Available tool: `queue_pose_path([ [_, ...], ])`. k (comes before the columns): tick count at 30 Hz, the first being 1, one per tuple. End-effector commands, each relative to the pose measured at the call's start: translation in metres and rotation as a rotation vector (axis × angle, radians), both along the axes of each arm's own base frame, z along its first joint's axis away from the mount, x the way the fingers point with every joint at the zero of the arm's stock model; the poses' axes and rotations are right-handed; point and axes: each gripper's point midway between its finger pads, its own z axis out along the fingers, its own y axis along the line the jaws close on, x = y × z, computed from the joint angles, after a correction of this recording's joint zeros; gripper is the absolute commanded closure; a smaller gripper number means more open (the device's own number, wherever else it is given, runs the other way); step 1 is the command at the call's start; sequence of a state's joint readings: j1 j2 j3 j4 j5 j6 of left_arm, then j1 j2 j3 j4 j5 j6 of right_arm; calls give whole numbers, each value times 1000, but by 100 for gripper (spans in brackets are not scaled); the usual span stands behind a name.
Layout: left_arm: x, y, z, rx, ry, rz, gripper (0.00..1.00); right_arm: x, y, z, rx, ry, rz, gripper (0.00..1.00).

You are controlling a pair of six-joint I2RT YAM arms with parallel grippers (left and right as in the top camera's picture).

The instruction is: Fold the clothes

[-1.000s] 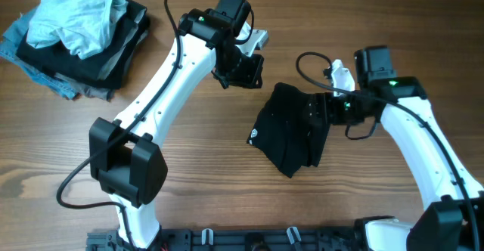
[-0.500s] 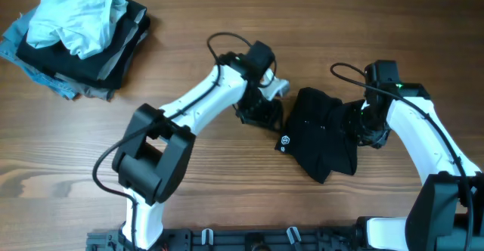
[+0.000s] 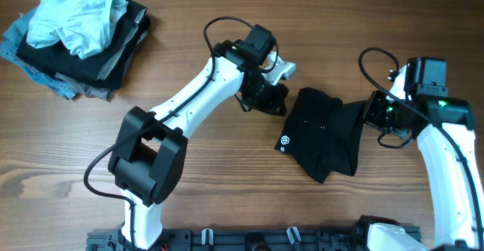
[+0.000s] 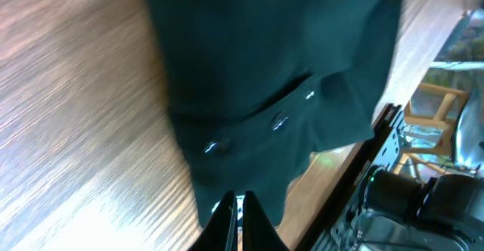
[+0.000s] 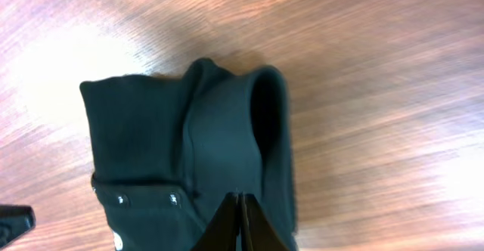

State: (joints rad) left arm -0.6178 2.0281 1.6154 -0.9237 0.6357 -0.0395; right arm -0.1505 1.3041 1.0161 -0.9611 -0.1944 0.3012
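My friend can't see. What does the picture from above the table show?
A crumpled black garment lies on a wooden table, the left gripper at its upper-left edge, the right gripper at its right edge. A pile of clothes sits far left.

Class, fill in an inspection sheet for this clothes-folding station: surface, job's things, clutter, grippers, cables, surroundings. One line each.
Surface: wooden table, bare grain.
Job's things: black garment bunched between the arms, with a white logo at its left edge; pile of clothes at the far left corner, topped by a pale blue piece.
Clutter: nothing seen.
Grippers: left gripper shut at the garment's edge, and whether it pinches cloth is unclear; right gripper shut above the garment's right side.
Cables: left arm cable and right arm cable loop clear of the cloth.
Surroundings: black rail along the near edge; beyond is blurred.
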Motion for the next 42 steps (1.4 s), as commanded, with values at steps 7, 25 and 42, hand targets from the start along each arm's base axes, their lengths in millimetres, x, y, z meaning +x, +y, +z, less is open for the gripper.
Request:
queue_pose_path([
  [7, -31, -36, -62, 104, 97, -20, 96, -25, -3, -134, 39, 415, -120, 96],
  [25, -19, -7, -34, 210, 148, 84, 96, -6, 3, -18, 12, -17, 5, 77],
  [42, 132, 39, -77, 140, -104, 583, 96, 14, 13, -19, 44, -84, 93, 77],
])
